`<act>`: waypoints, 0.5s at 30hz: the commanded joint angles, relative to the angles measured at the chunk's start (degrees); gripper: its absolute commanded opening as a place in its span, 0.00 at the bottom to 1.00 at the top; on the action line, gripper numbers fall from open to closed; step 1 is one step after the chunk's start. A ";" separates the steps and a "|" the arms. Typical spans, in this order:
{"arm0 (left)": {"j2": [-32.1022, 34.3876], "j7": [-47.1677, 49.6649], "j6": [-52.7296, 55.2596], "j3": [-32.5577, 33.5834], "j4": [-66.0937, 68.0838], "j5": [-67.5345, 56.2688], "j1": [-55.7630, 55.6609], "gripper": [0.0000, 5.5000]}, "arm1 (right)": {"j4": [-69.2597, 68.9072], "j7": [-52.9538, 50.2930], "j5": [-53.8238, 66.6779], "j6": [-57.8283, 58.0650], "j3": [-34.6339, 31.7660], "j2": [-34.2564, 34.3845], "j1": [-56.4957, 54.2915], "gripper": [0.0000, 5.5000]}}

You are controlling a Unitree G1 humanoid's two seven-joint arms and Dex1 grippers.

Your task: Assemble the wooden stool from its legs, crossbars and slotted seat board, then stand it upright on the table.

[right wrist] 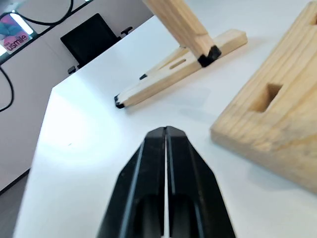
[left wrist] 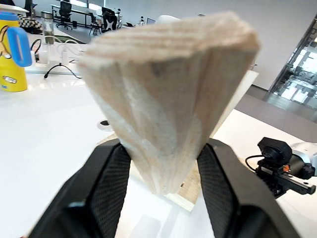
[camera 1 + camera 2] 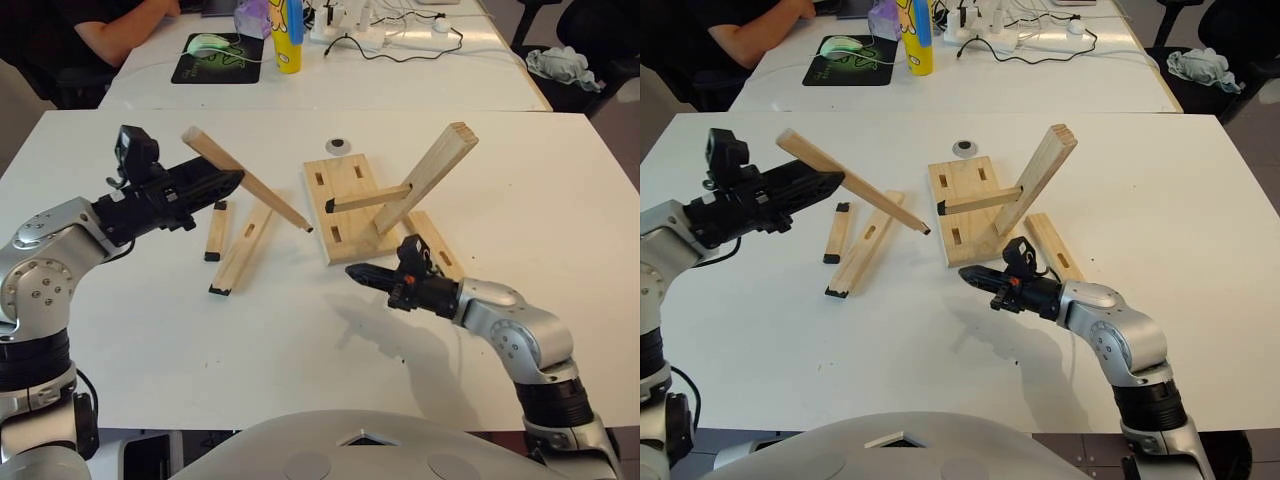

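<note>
Low and right of centre in the head view, the right gripper (image 3: 362,272) hovers over the white table (image 3: 150,340) with its two black fingers pressed together and nothing between them. It is just in front of the near edge of the seat board (image 3: 340,185).

Left of centre, a long slotted leg (image 3: 243,245) and a short crossbar (image 3: 216,230) lie flat side by side on the table. Just right of the board's near corner lies another wooden piece (image 3: 435,245).

Above the two loose pieces, the left gripper (image 3: 228,180) is clamped on a leg (image 3: 262,192). This leg slants down from upper left to lower right, and its dark-capped tip is just beside the board's left edge. In the left wrist view the fingers (image 2: 106,186) pinch the wood on both sides.

The seat board lies flat at the centre, slots facing up. A tilted leg (image 3: 430,175) rises from it toward the upper right, and a second crossbar (image 3: 368,198) juts left from this leg across the board.

Beyond the board sits a small dark disc (image 3: 338,146). On the far table stands a yellow bottle (image 3: 288,35) beside a mouse pad (image 3: 215,55).
</note>
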 commanded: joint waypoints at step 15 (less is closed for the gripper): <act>-1.14 -7.05 -5.05 -10.48 3.47 10.22 -7.90 0.37 | 15.37 -17.22 -21.37 -12.87 5.87 9.23 -1.28 0.00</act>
